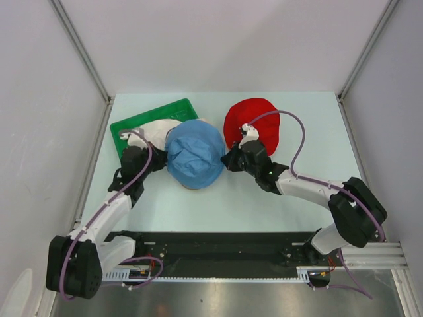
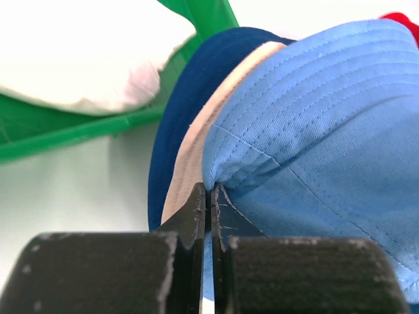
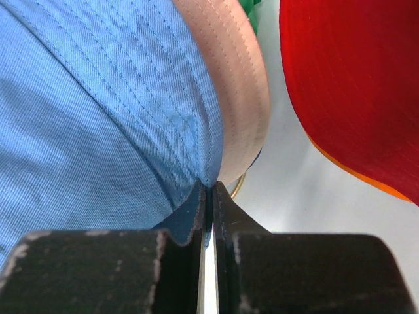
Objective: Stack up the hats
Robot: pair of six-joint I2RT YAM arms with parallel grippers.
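Both arms reach in from the near table edge toward a light blue hat [image 1: 195, 153] at mid-table. The left gripper [image 2: 209, 194] is pinched closed on the hat's left brim, and the right gripper [image 3: 211, 191] is pinched closed on its right brim. Under it show a beige hat [image 2: 190, 154] and a navy hat [image 2: 177, 98]. Farther back, a red hat [image 1: 251, 122] lies to the right, and a white hat [image 1: 158, 130] rests in a green tray [image 1: 142, 119] to the left.
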